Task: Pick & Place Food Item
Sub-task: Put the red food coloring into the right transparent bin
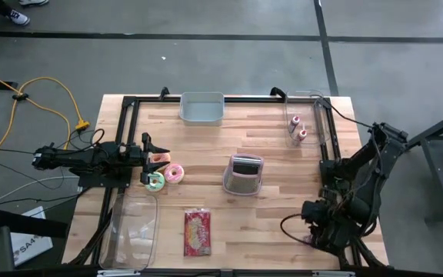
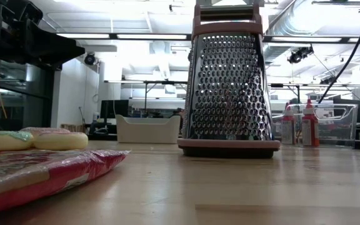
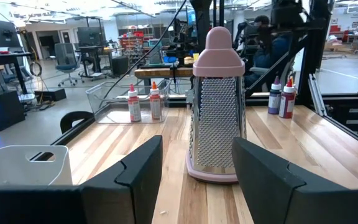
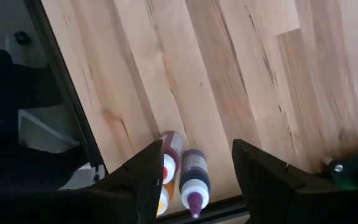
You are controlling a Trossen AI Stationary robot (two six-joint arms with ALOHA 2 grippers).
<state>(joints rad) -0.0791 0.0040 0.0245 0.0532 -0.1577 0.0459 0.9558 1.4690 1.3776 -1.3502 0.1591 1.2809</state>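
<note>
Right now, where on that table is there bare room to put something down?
Bare wood lies between the grater and the two bottles, and between the grey bin and the donuts. It is crowded around the donuts, by the left pincer.

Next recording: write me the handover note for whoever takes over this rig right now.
Left gripper: open, empty, at the table's left edge just by the three donuts.
Right gripper: open, holding nothing, moving above the table's front right.
Things: the donuts lie side by side on the wood; red snack packet near the front edge; grater mid-table; grey bin at the back; clear tub front left.
Done: nothing picked.
Left: grasp a food item and place it.
</note>
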